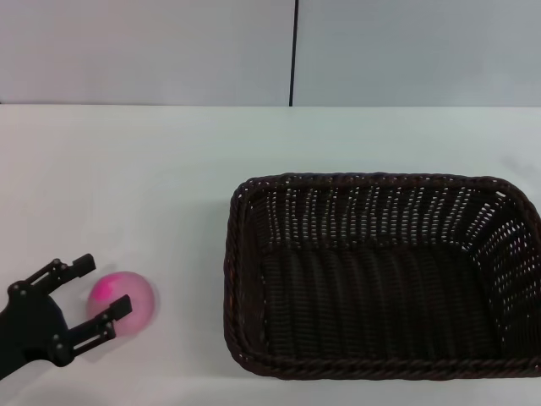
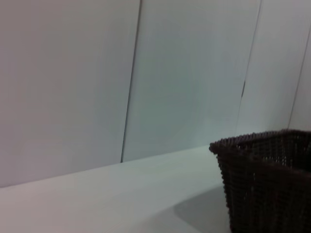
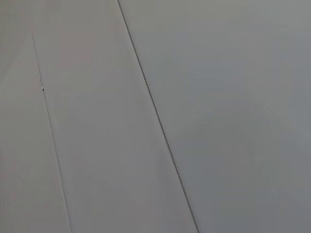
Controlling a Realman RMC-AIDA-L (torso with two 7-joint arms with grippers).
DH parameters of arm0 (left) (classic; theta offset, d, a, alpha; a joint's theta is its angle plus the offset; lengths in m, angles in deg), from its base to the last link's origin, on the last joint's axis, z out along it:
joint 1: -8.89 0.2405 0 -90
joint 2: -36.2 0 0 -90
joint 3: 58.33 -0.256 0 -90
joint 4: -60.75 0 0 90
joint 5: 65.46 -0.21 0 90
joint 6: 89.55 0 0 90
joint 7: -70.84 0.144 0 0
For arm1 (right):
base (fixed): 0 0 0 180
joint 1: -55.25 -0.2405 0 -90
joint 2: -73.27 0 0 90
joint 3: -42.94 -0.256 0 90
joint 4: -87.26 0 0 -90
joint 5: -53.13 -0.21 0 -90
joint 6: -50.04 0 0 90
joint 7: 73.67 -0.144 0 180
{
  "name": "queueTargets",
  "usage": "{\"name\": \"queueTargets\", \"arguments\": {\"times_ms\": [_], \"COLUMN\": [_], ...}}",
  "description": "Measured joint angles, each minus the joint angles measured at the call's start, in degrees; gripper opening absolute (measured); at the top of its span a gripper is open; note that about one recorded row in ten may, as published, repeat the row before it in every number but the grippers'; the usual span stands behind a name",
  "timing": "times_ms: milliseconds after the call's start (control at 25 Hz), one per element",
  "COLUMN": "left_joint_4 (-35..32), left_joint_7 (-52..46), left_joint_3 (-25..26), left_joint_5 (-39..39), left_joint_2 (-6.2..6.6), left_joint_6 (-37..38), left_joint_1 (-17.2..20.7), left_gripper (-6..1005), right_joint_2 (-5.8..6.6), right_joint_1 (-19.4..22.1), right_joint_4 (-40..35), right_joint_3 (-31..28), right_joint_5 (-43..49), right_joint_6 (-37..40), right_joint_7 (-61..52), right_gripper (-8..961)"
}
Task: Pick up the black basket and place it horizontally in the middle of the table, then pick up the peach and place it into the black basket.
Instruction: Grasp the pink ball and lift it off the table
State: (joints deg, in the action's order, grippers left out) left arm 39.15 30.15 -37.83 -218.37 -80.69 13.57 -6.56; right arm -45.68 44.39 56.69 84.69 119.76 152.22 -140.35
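The black basket (image 1: 380, 275) lies lengthwise across the white table (image 1: 152, 186), at the right of the head view, open side up and empty. Its corner also shows in the left wrist view (image 2: 265, 184). The peach (image 1: 125, 303), pale pink with a magenta patch, sits on the table at the near left. My left gripper (image 1: 95, 292) is open, with one finger overlapping the peach in the head view and the other off to its upper left; I cannot tell whether the fingers touch it. The right gripper is out of view.
A grey panelled wall (image 1: 296, 51) with a dark vertical seam stands behind the table's far edge. The right wrist view shows only wall panels (image 3: 194, 97). Bare tabletop lies between the peach and the basket.
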Motion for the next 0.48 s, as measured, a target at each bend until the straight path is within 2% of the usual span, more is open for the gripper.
{"name": "queueTargets", "arguments": {"times_ms": [40, 480], "left_joint_4": [-0.9, -0.6], "left_joint_7": [2.6, 3.6], "left_joint_3": [0.0, -0.4], "left_joint_5": [0.1, -0.2], "left_joint_2": [-1.02, -1.06], "left_joint_6": [-1.2, -4.1], "left_joint_1": [-0.2, -0.4], "left_gripper": [752, 748], "right_joint_2": [0.00, -0.01], "right_joint_1": [0.0, -0.2], "right_joint_4": [0.3, 1.6], "right_joint_3": [0.0, 0.1], "right_joint_5": [0.0, 0.1], "right_joint_6": [0.1, 0.4], "right_joint_7": [0.0, 0.6], "right_gripper": [627, 627]}}
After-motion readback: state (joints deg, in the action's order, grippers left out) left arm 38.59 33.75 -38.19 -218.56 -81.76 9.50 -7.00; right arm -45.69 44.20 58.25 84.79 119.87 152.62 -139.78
